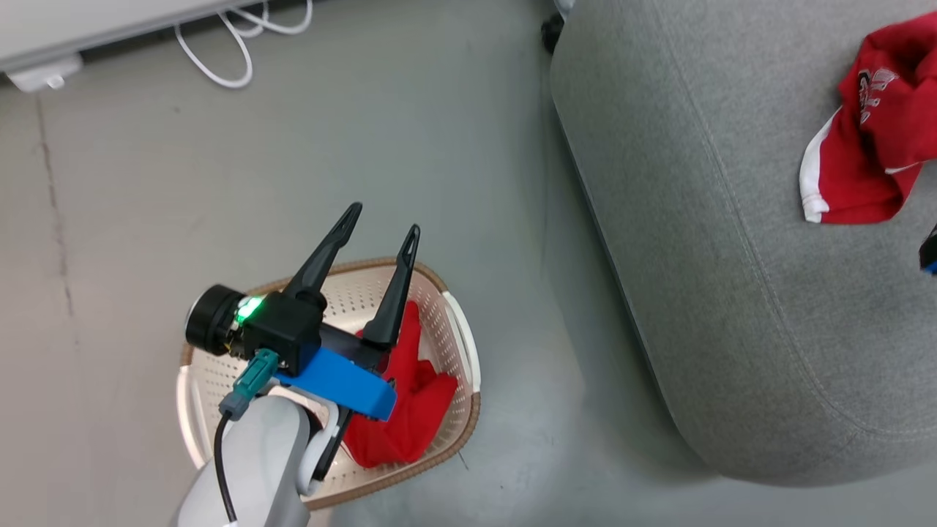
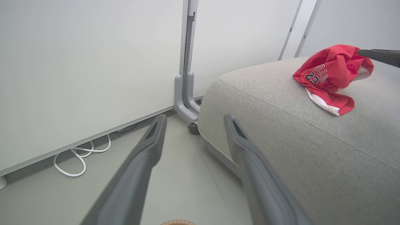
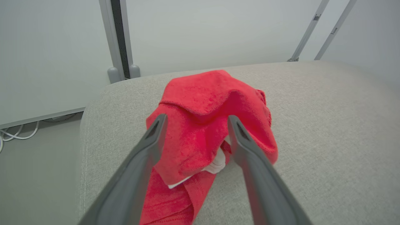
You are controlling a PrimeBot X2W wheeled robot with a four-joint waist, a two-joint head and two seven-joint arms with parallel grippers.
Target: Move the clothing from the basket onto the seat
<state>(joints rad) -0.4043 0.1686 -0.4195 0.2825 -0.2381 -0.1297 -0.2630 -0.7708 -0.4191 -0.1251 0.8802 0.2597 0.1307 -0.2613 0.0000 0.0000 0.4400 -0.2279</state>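
Fingers of the left gripper are spread apart with nothing held between them. They are poised over the basket, pointing toward its far rim. Beneath the finger nearer the seat, a red garment is seen lying crumpled inside the basket, against the wall on that side. Whether the finger touches the cloth cannot be told. The basket is set on the grey floor, near the seat but apart from it. In the left wrist view these fingers are shown open over the floor, with the seat's rounded edge beside them.

The right gripper is likewise held with its fingers apart, clamped on nothing. A second red garment with white trim is bunched on the seat just beyond and beneath them, its mound framed between the two fingers. In the left wrist view one dark fingertip is seen at this garment's upper edge, touching it or very nearly so, and printed lettering and the number 23 can be read on the cloth. Farther out, a white cable is looped on the floor along a pale wall panel.
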